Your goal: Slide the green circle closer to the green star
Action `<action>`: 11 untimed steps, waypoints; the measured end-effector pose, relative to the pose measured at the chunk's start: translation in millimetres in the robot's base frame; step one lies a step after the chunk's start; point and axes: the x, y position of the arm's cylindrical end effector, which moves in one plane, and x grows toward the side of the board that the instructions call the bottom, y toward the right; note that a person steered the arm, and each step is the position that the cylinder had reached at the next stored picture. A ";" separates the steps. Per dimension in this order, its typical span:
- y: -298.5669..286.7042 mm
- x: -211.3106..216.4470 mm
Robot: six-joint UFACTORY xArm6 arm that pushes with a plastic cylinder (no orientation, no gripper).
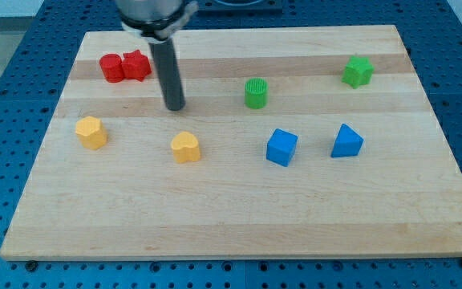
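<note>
The green circle (256, 93) stands on the wooden board a little right of centre, toward the view's top. The green star (358, 71) lies at the view's upper right, well apart from the circle. My tip (175, 107) rests on the board to the left of the green circle, with a clear gap between them, and above the yellow heart (186, 148).
Two red blocks (124, 67) sit side by side at the upper left. A yellow hexagon-like block (91, 132) is at the left. A blue cube (281, 148) and a blue triangular block (346, 141) lie below the green circle and star. The board's top edge (239, 30) is near.
</note>
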 end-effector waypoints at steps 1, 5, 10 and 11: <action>63.2 -22.2; 169.9 5.8; 224.9 1.7; 227.2 10.2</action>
